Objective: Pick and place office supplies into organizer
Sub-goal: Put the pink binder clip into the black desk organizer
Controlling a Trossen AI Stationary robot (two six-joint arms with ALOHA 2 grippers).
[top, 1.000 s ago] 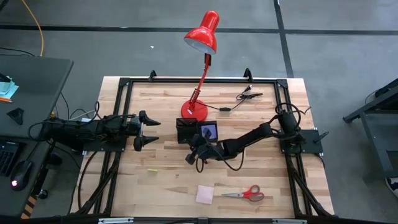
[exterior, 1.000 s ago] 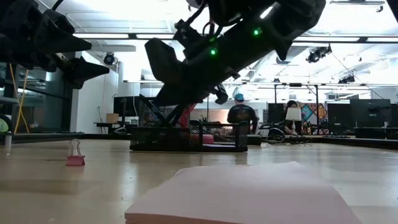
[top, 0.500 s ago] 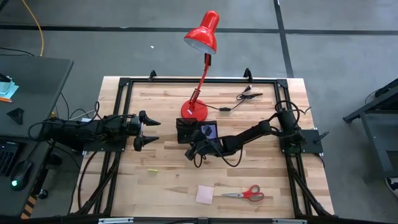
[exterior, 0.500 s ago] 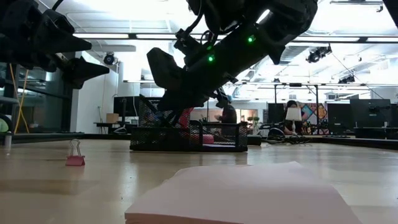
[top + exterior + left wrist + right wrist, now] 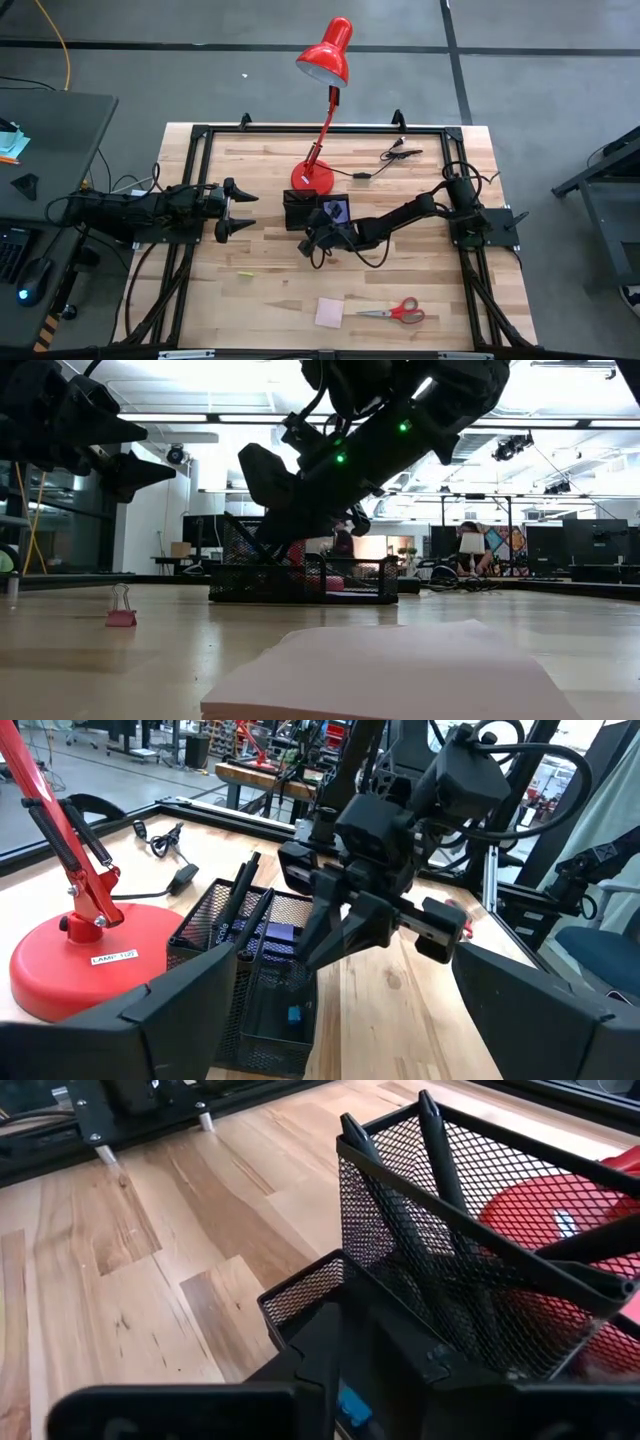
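Black mesh organizer [image 5: 255, 975] sits at the lamp's [image 5: 322, 100] five o'clock, with pens [image 5: 243, 905] upright in its tall cup, a purple pad [image 5: 268, 936] in a tray and a small blue item [image 5: 292, 1015] in the front slot. Right gripper [image 5: 340, 935] hangs over it, fingers' gap unclear; left gripper [image 5: 236, 209] waits wide open and empty at nine o'clock. Pink pad [image 5: 330, 312] and scissors [image 5: 397, 311] lie at six o'clock.

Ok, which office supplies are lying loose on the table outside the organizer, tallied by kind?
Pink sticky-note pad: 1
Red-handled scissors: 1
Small binder clip: 1
Total: 3
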